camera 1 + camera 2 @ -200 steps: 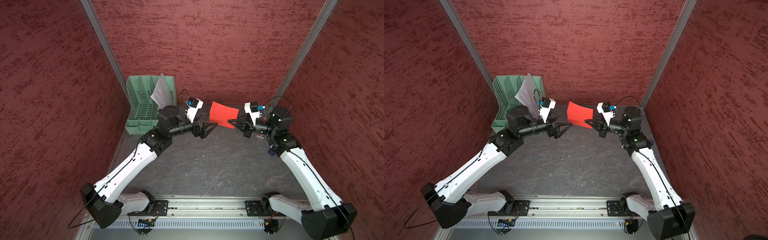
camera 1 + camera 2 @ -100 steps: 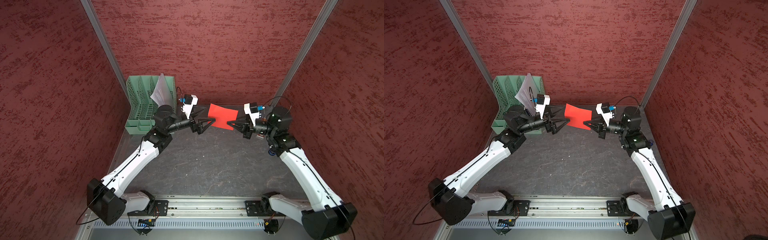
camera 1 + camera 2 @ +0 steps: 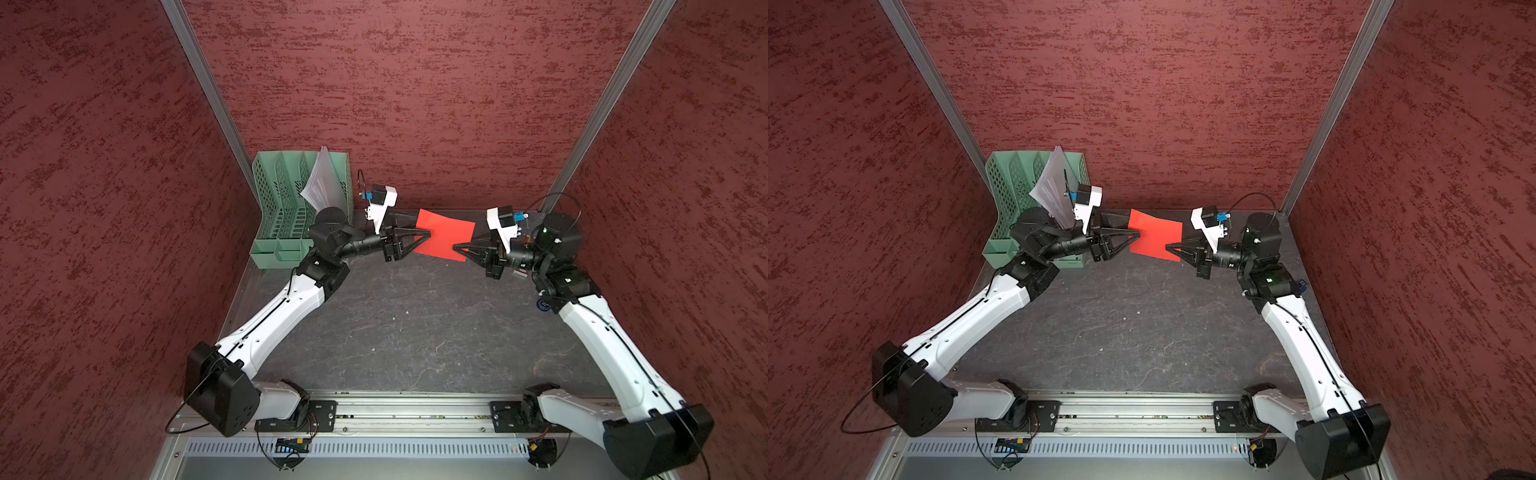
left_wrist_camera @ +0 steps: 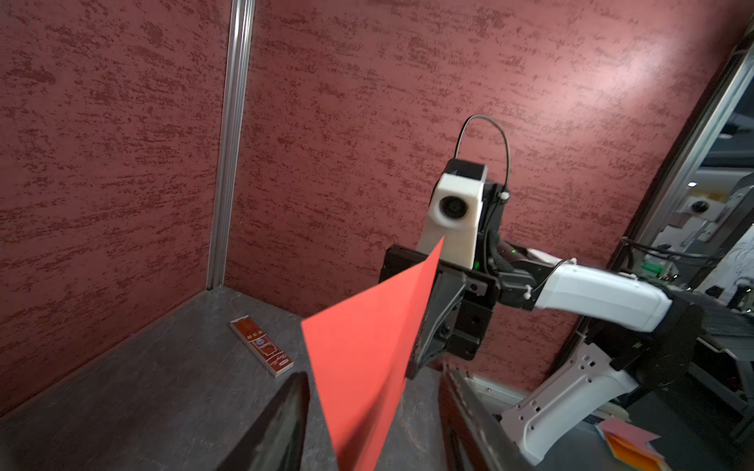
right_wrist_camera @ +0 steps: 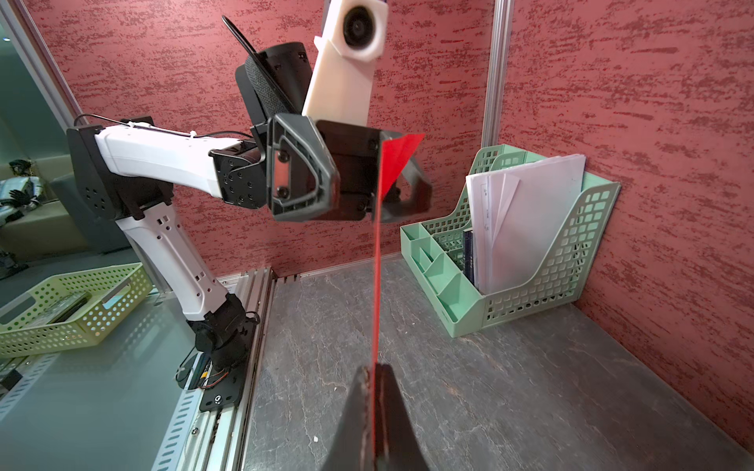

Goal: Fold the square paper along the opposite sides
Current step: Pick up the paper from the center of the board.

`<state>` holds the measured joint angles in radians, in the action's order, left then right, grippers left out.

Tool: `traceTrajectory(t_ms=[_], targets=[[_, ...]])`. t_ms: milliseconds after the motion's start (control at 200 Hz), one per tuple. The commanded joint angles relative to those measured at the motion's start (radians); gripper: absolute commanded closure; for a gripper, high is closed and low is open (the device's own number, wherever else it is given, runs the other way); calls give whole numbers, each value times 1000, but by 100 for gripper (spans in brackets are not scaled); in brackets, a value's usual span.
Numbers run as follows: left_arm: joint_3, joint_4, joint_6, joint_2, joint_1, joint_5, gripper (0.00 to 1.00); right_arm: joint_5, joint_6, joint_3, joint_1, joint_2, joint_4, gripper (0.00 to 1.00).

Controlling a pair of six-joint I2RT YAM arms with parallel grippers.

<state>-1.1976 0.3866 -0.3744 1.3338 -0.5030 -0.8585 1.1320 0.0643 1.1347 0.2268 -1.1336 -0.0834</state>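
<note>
Since a second ago, the left gripper (image 3: 424, 227) has risen a little and turned at the edge of the square paper (image 3: 446, 235) that faces it, and its spread has narrowed. The right gripper (image 3: 455, 247) has not budged.

In both top views I see the sheet hanging in the air between the two arms, well out in front of the back wall (image 3: 415, 104) and clear of the table (image 3: 415, 324). The right gripper (image 5: 373, 369) is clamped on the sheet's edge on its own side. In its wrist view the paper (image 5: 377, 265) runs edge-on as a thin red line straight out from the closed tips.

From the left wrist, the paper (image 4: 367, 354) passes between my left fingers (image 4: 281, 424). They are blurred, and I see a gap on each side of the sheet. That gripper is partly spread and straddles the edge without pinching it. The top views (image 3: 1133, 227) agree: one finger lies in front of the red sheet and the other behind it.

A small printed card (image 4: 261, 346) lies flat on the table near the far corner. The green file rack (image 3: 286, 216) stands in the back left corner, with white sheets (image 5: 530, 228) leaning in it.
</note>
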Motion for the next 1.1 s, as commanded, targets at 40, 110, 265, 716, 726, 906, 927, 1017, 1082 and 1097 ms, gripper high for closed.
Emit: traceTrajectory(t_ms=[40, 110, 265, 716, 726, 906, 927, 1017, 1082, 1097], targets=[[-15, 19, -20, -24, 10, -55, 53, 0, 23, 18, 9, -14, -27, 100], [-35, -13, -16, -17, 12, -82, 54, 2, 25, 23, 8, -20, -35, 100], [-52, -78, -2, -7, 12, -129, 53, 2, 35, 34, 8, -22, -50, 100], [-7, -176, 73, -53, 15, -96, 41, 5, 37, 47, 8, -8, -58, 100], [-6, -173, 72, -53, 15, -97, 41, 5, 37, 46, 8, -8, -58, 100], [10, -102, 34, -56, 15, -91, 42, 5, 32, 43, 9, -9, -54, 100], [10, -92, 28, -55, 15, -91, 43, 5, 31, 43, 8, -9, -53, 100], [12, -50, 2, -47, 15, -95, 47, 5, 30, 42, 8, -9, -52, 100], [15, -22, -16, -41, 14, -101, 51, 5, 29, 40, 11, -8, -50, 100], [16, -16, -20, -40, 14, -103, 52, 5, 29, 40, 9, -8, -50, 100]])
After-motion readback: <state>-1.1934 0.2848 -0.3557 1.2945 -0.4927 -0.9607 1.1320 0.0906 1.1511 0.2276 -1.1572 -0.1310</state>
